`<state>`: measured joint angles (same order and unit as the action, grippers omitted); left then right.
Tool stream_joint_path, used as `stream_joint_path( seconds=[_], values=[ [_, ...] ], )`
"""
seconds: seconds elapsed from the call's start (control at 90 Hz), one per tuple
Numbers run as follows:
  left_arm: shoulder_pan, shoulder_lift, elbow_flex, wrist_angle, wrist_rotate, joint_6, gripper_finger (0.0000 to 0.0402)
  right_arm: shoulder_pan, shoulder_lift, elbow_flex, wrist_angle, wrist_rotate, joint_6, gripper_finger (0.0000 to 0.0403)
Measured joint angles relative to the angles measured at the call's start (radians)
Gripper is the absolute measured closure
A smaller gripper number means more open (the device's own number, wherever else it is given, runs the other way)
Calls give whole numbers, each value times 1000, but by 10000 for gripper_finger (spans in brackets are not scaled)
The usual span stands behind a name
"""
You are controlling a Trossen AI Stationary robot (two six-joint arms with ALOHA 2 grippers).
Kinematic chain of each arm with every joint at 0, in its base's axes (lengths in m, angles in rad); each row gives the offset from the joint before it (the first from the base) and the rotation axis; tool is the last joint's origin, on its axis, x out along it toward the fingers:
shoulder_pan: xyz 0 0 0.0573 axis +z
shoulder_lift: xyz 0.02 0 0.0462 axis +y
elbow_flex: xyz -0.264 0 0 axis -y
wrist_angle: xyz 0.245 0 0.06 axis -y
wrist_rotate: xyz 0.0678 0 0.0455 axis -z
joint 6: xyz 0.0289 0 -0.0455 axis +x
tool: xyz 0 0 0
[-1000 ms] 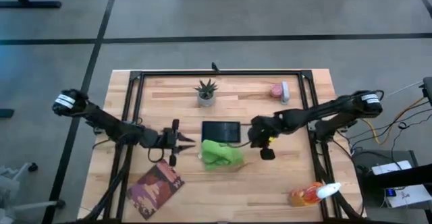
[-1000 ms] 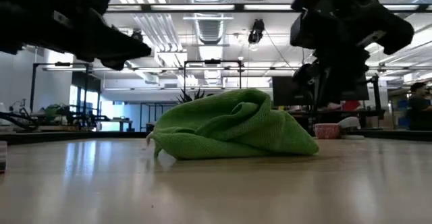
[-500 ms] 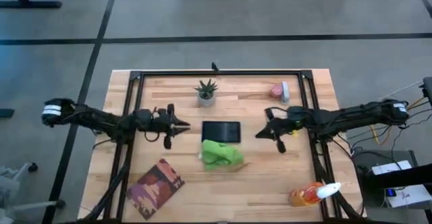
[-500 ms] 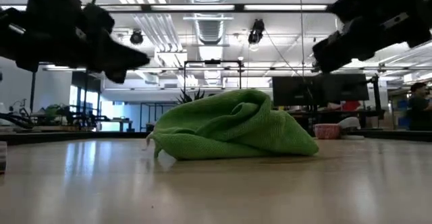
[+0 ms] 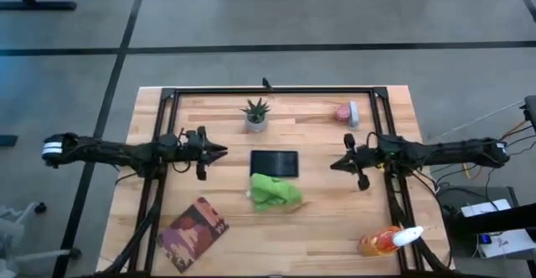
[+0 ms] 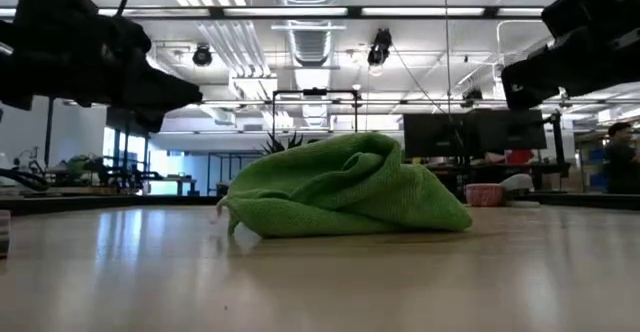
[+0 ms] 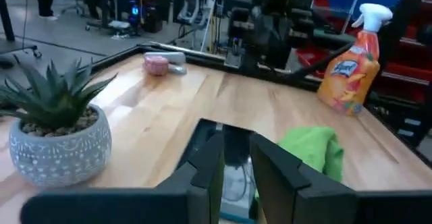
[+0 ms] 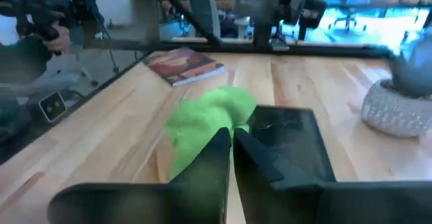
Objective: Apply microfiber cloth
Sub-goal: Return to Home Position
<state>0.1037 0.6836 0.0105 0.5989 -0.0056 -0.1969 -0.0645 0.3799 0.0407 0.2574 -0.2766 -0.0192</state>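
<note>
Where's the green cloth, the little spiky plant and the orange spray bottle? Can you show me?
cloth (image 5: 274, 192): high view, middle of the crumpled heap.
plant (image 7: 57, 150): left wrist view, on its grey pot.
spray bottle (image 7: 345, 75): left wrist view, on its orange body.

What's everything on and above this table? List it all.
Cloth: one, lime green, crumpled beside the tablet's near edge.
Tablet: one, dark, flat, mid-table.
Potted plant: one, green in grey pot, beyond the tablet.
Spray bottle: one, orange, white head, near right corner.
Book: one, reddish-brown, near left.
Small object: one, pink and white, far right.
Table: one, light wood.
Left gripper: one, dark, raised left of tablet.
Right gripper: one, dark, raised right of tablet.
</note>
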Motion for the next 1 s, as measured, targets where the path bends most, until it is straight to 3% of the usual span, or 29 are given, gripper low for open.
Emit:
stream_joint_path(
  seconds=[0.189, 0.333, 0.6, 1.0],
  values=[
    [-1, -77, 0, -57, 100, 0, 342, 0, -126, -3, -175, 59, 16, 403],
    [-2, -143, 0, -141, 97, 4, 342, 0, -210, -11, -234, 121, 27, 403],
    [-3, -254, -1, -225, 103, -4, 342, 1, -317, -14, -260, 119, 39, 403],
    [-3, -470, -1, -399, 122, 6, 342, 1, -341, 6, -308, 51, 48, 403]
  ],
)
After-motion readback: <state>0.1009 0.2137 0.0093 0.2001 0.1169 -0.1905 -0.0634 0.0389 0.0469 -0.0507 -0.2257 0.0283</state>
